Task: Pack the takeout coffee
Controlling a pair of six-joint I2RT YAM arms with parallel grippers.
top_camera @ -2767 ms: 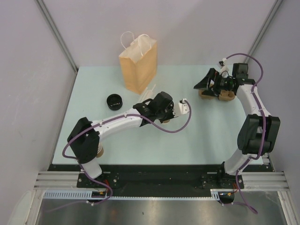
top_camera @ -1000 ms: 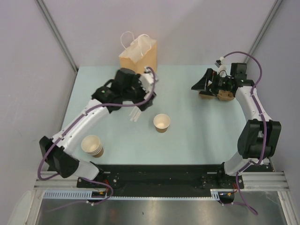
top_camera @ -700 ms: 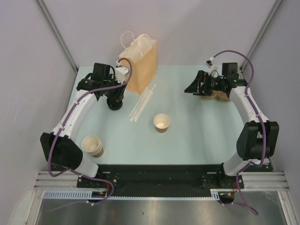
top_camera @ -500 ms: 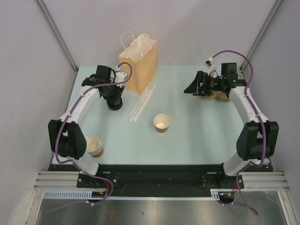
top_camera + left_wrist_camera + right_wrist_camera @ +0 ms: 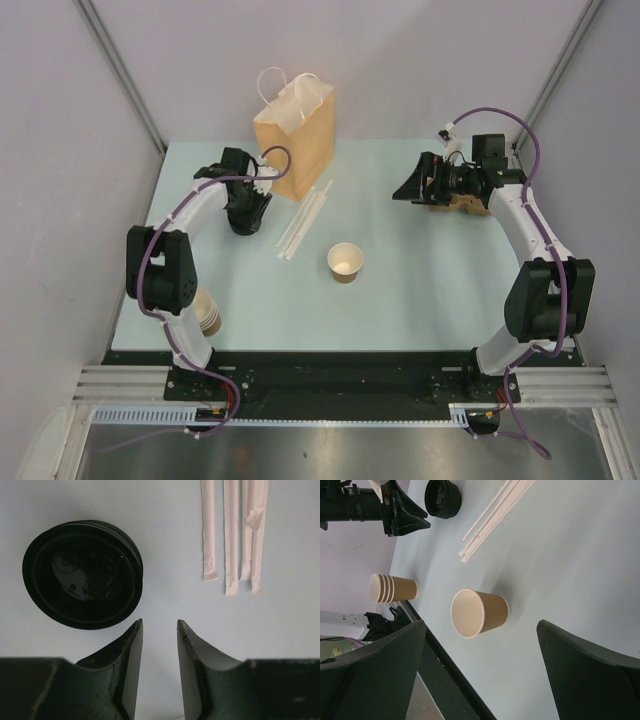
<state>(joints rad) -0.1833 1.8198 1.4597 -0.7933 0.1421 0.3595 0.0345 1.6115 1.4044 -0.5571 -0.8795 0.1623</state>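
The single tan paper cup (image 5: 345,262) stands upright and lidless mid-table, pale cream inside; the right wrist view shows it too (image 5: 480,612). A stack of black lids (image 5: 82,580) lies on the table at the far left, just ahead and left of my left gripper (image 5: 159,625), which is open and empty. In the top view my left gripper (image 5: 247,218) hangs over the lids and hides them. My right gripper (image 5: 412,188) is wide open and empty at the far right, well away from the cup; its wrist view (image 5: 481,625) looks towards the cup.
A tan paper bag (image 5: 295,140) with handles stands at the back, beside the left gripper. Several wrapped straws (image 5: 305,218) lie between the lids and the cup. A stack of nested cups (image 5: 205,312) stands near the left arm's base. Brown things (image 5: 470,204) lie under the right wrist.
My left arm has swung from mid-table to the far left, over the black lids. The single cup now stands free mid-table. My right gripper has shifted slightly left.
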